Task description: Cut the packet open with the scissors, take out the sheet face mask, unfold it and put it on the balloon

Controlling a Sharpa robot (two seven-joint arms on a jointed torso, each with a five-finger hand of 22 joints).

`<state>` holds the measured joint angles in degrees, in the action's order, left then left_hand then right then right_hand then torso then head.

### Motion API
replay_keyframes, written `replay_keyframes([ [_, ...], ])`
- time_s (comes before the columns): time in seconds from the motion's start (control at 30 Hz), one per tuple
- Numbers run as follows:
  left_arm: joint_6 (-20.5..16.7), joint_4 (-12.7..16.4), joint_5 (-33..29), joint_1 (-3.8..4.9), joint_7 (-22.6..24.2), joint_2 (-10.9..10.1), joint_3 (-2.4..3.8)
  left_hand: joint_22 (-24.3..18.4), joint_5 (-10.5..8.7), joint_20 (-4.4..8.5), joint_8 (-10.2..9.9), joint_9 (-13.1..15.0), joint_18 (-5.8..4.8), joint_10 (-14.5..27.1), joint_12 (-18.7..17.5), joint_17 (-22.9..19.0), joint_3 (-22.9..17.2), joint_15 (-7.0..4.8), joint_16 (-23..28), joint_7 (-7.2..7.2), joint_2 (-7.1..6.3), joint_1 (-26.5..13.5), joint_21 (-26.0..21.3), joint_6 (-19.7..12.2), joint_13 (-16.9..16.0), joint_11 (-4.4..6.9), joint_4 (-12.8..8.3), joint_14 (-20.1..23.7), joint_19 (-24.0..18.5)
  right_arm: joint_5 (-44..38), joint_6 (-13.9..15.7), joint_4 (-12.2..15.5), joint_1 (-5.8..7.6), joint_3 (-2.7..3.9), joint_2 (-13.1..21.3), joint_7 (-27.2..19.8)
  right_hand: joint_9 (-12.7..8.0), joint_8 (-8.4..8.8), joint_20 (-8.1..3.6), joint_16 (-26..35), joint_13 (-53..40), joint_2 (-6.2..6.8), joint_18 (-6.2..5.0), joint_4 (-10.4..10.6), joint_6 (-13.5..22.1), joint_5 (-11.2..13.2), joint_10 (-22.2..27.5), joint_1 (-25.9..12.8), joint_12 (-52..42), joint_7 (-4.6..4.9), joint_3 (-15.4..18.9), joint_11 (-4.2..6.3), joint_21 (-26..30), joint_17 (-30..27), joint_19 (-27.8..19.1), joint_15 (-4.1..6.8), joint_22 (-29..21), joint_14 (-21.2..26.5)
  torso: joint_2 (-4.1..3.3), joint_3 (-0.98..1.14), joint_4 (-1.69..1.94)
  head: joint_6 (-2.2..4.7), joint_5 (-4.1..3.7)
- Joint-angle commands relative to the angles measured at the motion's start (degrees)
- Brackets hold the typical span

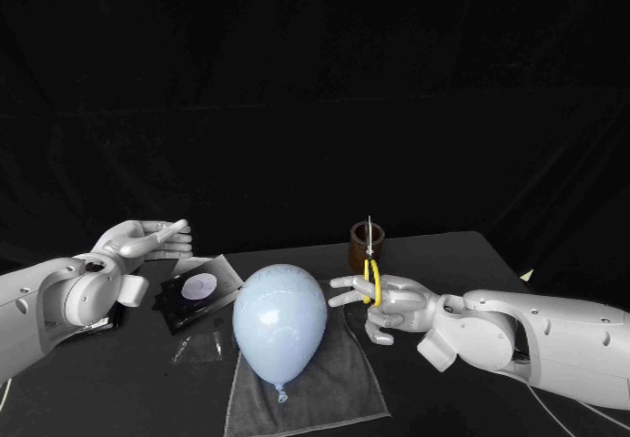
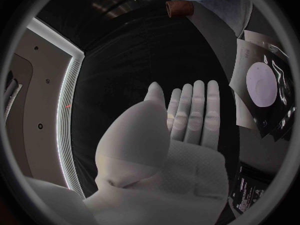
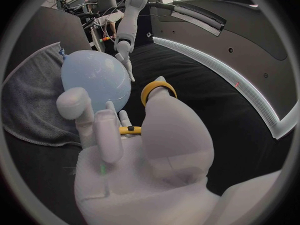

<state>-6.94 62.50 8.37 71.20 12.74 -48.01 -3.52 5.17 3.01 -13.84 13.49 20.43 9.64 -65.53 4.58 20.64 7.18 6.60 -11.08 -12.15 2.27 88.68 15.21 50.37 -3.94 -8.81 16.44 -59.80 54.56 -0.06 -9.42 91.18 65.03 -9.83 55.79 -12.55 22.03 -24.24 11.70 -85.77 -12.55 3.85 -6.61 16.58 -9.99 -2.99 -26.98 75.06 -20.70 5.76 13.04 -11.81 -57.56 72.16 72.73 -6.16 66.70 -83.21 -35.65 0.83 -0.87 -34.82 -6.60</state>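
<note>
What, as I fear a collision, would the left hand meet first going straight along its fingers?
Likely the brown cup: the left hand points across bare table toward it, with the packet off to one side. Depth is unclear.

Grey towel [image 1: 347, 378] on black table [image 1: 446, 259] — brown cup [image 1: 359, 248] behind it.

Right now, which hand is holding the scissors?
The right hand grips the yellow-handled scissors beside the balloon; the left hand is open and empty near the packet.
</note>
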Motion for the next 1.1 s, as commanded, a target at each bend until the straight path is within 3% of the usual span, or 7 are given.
replay_keyframes([
  [0.03,0.2,0.0,0.2,-0.11,0.5,0.2,0.03,-0.1,-0.2,-0.13,-0.2,-0.1,0.86,-0.2,-0.2,0.0,0.3,0.22,0.3,-0.42,-0.08,0.5,-0.1,0.1,0.0,-0.25,0.1,0.3,0.3,1.0,-4.2,0.1,0.02,0.09,0.1,0.0,-0.6,0.4,0.23,0.0,0.7,0.63,-1.07,0.1,8.6,0.1,0.8,0.2,0.7,-2.08,-0.8,-0.03,0.1,-0.2,-0.1,-0.43,-0.3,-0.1,0.02,0.01,-0.01,-0.03,0.01],
  [0.33,0.1,-0.1,0.2,-0.25,0.6,0.3,0.03,-0.1,-0.2,-0.13,-0.2,-0.1,0.86,-0.2,-0.2,0.1,0.3,0.22,0.4,-0.41,-0.07,0.5,-0.1,0.2,0.0,-0.24,0.1,0.2,0.3,2.1,-6.1,0.2,0.02,0.15,0.3,-0.3,-1.7,0.45,0.52,-0.1,2.4,0.28,-1.07,0.0,8.9,0.2,2.1,0.1,2.2,-1.72,-1.9,-0.26,-0.2,-0.3,0.0,-0.64,-0.7,0.0,0.0,0.02,0.02,-0.12,0.06],
  [0.5,0.1,-0.2,0.2,-0.3,0.6,0.3,0.03,-0.1,-0.2,-0.13,-0.2,-0.1,0.86,-0.2,-0.2,0.1,0.3,0.22,0.4,-0.41,-0.07,0.5,-0.1,0.2,0.0,-0.24,0.1,0.2,0.3,2.8,-6.0,0.0,0.03,0.18,0.3,-0.7,6.1,-13.64,-0.93,-0.6,2.8,-2.4,-0.79,-1.0,-1.2,0.2,-8.5,2.1,-1.2,3.68,-0.8,1.69,-2.5,0.7,1.5,0.88,0.1,-0.9,0.03,0.01,0.0,-0.25,0.01],
  [0.6,0.1,-0.2,0.2,-0.33,0.6,0.3,0.03,-0.1,-0.2,-0.13,-0.2,-0.1,0.86,-0.2,-0.2,0.1,0.3,0.22,0.4,-0.41,-0.07,0.5,-0.1,0.2,0.0,-0.24,0.1,0.2,0.3,2.9,-5.6,-0.1,0.03,0.19,0.4,-0.9,5.3,-16.15,-2.2,-0.7,2.6,-3.95,-0.51,-1.6,-9.3,0.2,-16.1,3.0,-3.9,6.02,1.0,3.55,-3.6,1.3,2.3,2.55,0.5,-1.4,0.06,0.0,-0.01,-0.25,0.02],
  [0.87,0.2,-0.2,0.2,-0.4,0.7,0.4,0.03,-0.1,-0.2,-0.13,-0.2,-0.1,0.86,-0.2,-0.2,0.1,0.3,0.22,0.4,-0.41,-0.07,0.5,-0.1,0.2,0.0,-0.24,0.1,0.2,0.3,3.6,-3.0,-0.4,0.03,0.21,0.5,-1.4,7.9,-26.02,-6.43,-1.0,-5.3,-7.64,0.33,-5.1,-30.3,0.1,-35.5,6.9,-17.2,1.2,1.8,8.97,-7.2,4.5,5.2,7.24,2.5,-3.3,0.0,-0.01,0.04,-0.26,-0.09],
  [1.0,0.2,-0.2,0.2,-0.41,0.7,0.4,0.03,-0.1,-0.2,-0.13,-0.2,-0.1,0.86,-0.2,-0.2,0.1,0.3,0.22,0.4,-0.41,-0.07,0.5,-0.1,0.2,0.0,-0.24,0.1,0.2,0.3,3.7,-2.2,-0.5,0.03,0.21,0.5,-1.3,12.6,-31.32,-8.62,-1.0,-14.2,-8.93,0.77,-6.1,-30.8,0.2,-36.0,7.1,-26.3,-1.08,3.4,11.22,-8.3,5.8,6.4,9.31,3.2,-4.1,0.0,-0.02,0.03,-0.25,-0.11],
  [1.1,0.2,-0.3,0.2,-0.42,0.6,0.4,0.03,-0.1,-0.2,-0.13,-0.2,-0.1,0.86,-0.2,-0.2,0.1,0.3,0.22,0.4,-0.41,-0.07,0.5,-0.1,0.2,0.0,-0.24,0.1,0.2,0.3,3.6,-2.0,-0.6,0.03,0.22,0.5,-1.3,17.2,-36.08,-9.83,-0.9,-39.6,-10.46,1.05,-6.5,-30.6,0.1,-43.9,7.0,-45.2,-2.61,5.1,12.64,-9.2,6.5,7.1,10.51,3.9,-4.3,0.01,-0.02,0.02,-0.32,-0.03],
])
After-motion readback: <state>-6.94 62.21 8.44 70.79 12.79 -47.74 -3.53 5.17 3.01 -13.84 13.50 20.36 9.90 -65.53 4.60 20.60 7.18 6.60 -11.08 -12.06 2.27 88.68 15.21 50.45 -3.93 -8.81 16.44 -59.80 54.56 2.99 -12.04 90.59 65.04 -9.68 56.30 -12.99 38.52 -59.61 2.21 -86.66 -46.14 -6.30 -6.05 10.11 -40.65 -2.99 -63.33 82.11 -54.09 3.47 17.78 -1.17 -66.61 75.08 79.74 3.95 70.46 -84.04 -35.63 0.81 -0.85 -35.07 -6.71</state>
